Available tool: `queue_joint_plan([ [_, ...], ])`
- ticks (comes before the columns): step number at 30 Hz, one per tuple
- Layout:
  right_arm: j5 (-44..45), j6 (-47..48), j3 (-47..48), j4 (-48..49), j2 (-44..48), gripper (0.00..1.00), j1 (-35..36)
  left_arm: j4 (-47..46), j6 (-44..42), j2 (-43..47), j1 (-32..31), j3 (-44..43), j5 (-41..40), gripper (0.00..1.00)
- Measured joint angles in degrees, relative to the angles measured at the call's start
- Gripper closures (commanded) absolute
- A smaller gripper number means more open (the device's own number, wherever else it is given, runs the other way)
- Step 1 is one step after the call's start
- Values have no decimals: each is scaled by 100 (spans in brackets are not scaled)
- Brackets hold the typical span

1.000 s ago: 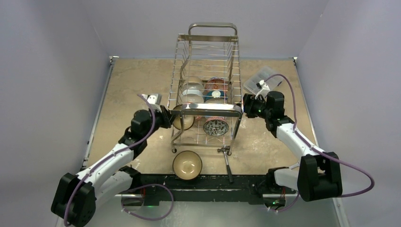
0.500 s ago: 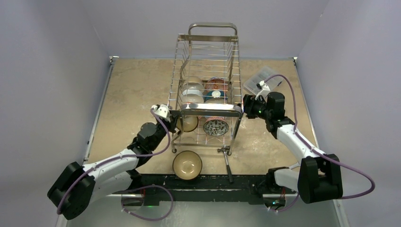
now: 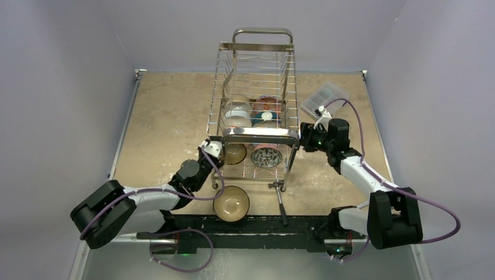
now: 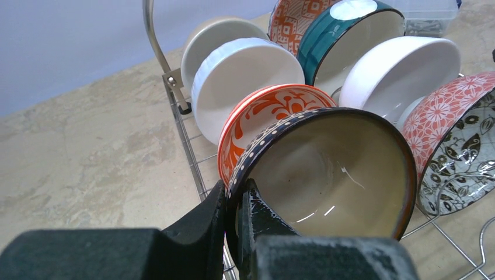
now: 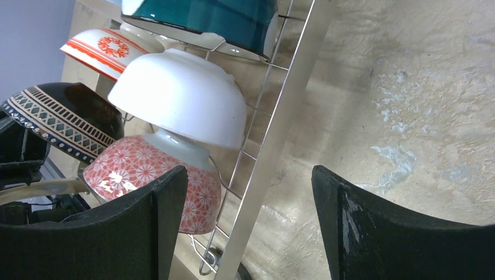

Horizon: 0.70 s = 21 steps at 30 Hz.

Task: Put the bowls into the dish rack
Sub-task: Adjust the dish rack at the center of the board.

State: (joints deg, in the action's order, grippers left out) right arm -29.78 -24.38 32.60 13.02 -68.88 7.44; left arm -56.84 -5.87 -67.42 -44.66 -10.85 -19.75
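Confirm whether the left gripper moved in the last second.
Yes. The left gripper, shut on the dark bowl, shifted right and slightly nearer, closing on the dish rack's near-left corner.

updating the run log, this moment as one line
left claw: shut on dark bowl rim | right claw: open beside dish rack | copper bowl: on table

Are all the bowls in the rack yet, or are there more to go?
Nearly. Several bowls, such as the white bowl, already stand in the dish rack. The left end effector pinches the dark bowl by its rim, holding it among them. One brown bowl sits on the table in front, not loaded yet.
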Motion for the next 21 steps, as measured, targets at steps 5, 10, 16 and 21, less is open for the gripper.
queue_joint_plan([
  [5,-85,-17,-28,114,-184,24,0,-575,-457,-343,-129,46,-264,100],
  [10,-240,-50,-28,310,-503,33,0,-1040,-798,-654,-170,46,-450,100],
  [16,-426,-114,-26,608,-962,55,0,-1421,-1027,-883,-199,46,-608,100],
  [21,-586,-179,144,708,-1499,75,0,-1545,-1121,-944,-236,46,-715,100],
])
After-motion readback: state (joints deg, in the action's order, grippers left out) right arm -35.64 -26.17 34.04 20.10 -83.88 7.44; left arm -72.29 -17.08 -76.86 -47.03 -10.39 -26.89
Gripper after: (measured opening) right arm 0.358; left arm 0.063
